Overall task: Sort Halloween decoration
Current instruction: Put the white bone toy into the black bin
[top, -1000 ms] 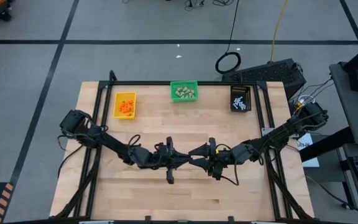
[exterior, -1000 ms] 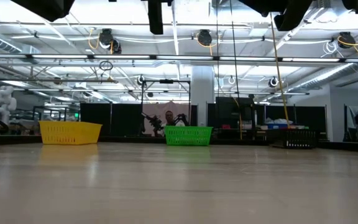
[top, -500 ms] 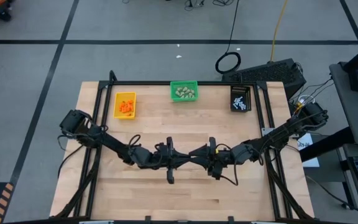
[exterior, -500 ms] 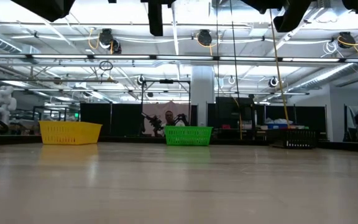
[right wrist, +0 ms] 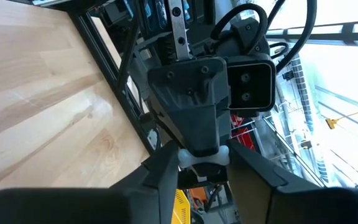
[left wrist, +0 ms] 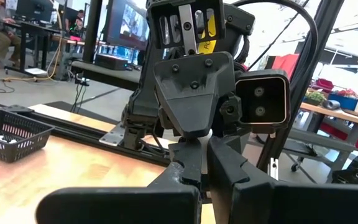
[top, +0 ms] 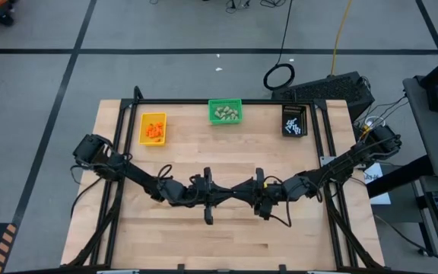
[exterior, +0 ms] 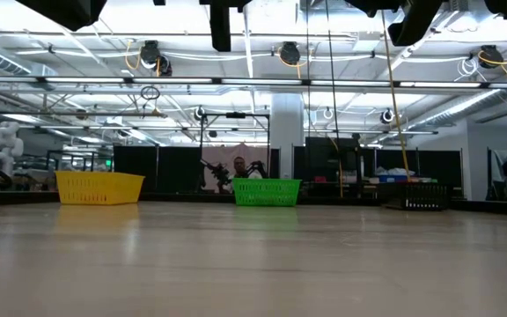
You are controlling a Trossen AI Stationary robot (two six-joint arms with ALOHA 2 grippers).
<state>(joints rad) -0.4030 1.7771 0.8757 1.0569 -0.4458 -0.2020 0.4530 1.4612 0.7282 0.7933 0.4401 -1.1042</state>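
Observation:
Over the middle of the table my two grippers meet tip to tip, level and clear of the wood. Between them is one white stick (right wrist: 204, 159), a small bone shape with knobbed ends. My left gripper (top: 231, 191) is shut on it. My right gripper (top: 243, 189) has its fingers closed in on the stick from the other side. The yellow bin (top: 153, 128) holds orange bits, the green bin (top: 225, 112) beige lumps, and the black bin (top: 294, 120) white sticks. My left gripper pinches the middle of the white stick (right wrist: 202, 154) at its fingertips (right wrist: 199, 144), coming level from the table's left. The stick lies across the fingers, clear of the table. My right gripper comes level from the table's right. Its fingers (right wrist: 166, 177) stand at the stick's two knobbed ends (right wrist: 184, 160), along its length.
The three bins stand in a row along the table's far edge, seen low as the yellow bin (exterior: 100, 187), green bin (exterior: 267, 191) and black bin (exterior: 425, 194). A black frame rail (top: 226, 101) runs round the table. Bare wood (top: 226, 243) lies near the front.
My right gripper's fingers have closed in from wide open onto the stick at my left gripper's tips. Neither arm has shifted, and the stick has stayed where it was.

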